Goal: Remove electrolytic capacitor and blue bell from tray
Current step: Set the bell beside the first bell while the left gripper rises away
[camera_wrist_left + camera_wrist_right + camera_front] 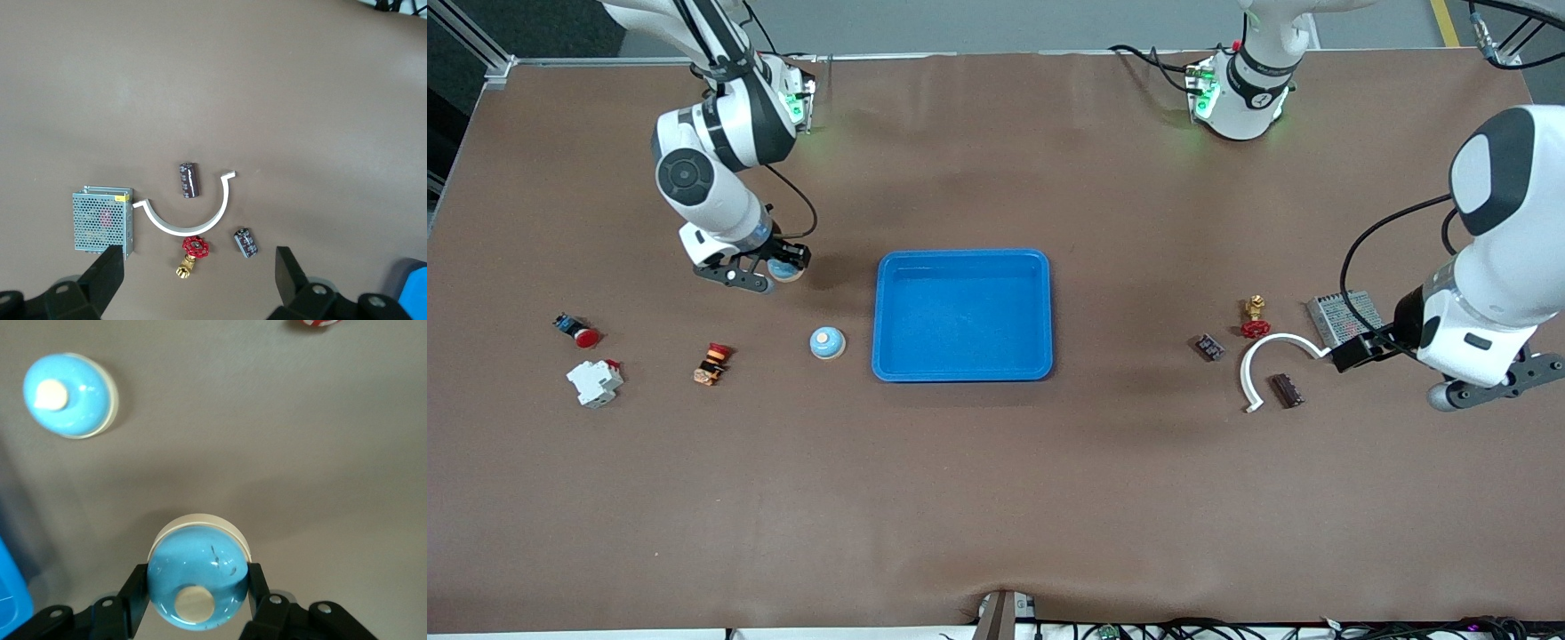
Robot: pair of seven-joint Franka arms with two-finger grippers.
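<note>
Blue bell sits clamped in our right gripper, upper left of the front view beside the tray; released from height, it could roll. Left gripper hangs wide open, empty, waiting.

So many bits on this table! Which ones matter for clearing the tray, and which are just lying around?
Job:
- blue tray
- blue bell held in right gripper
- two capacitors

Lying about:
- second blue bell
- red valve
- metal mesh box
- white curved bracket
- white breaker
</note>
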